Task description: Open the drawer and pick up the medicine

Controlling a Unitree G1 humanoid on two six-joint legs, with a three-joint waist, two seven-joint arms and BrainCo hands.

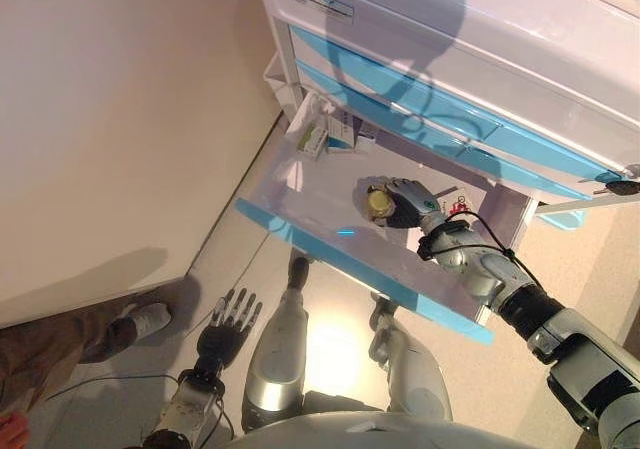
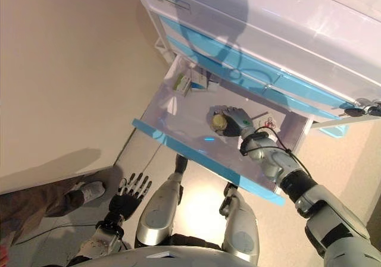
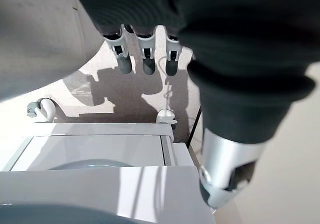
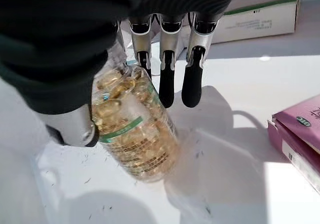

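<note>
Inside the open drawer [image 1: 300,194], the right robot hand [image 1: 408,205] loosely cups a capsule bottle [image 4: 135,126]; only its wrist view shows the golden capsules.

One open drawer [image 1: 300,204]; one capsule bottle [image 4: 132,131]; two white boxes [image 1: 313,141] (one pink-purple box [image 4: 300,139]).

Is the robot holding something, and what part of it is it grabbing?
Yes. The right hand grips a clear bottle of yellow capsules around its side, fingers and thumb opposite. The left hand hangs open, holding nothing.

Clear plastic bottle [image 4: 134,129]; glossy white drawer [image 1: 300,204] floor; cardboard boxes [image 4: 260,14].
</note>
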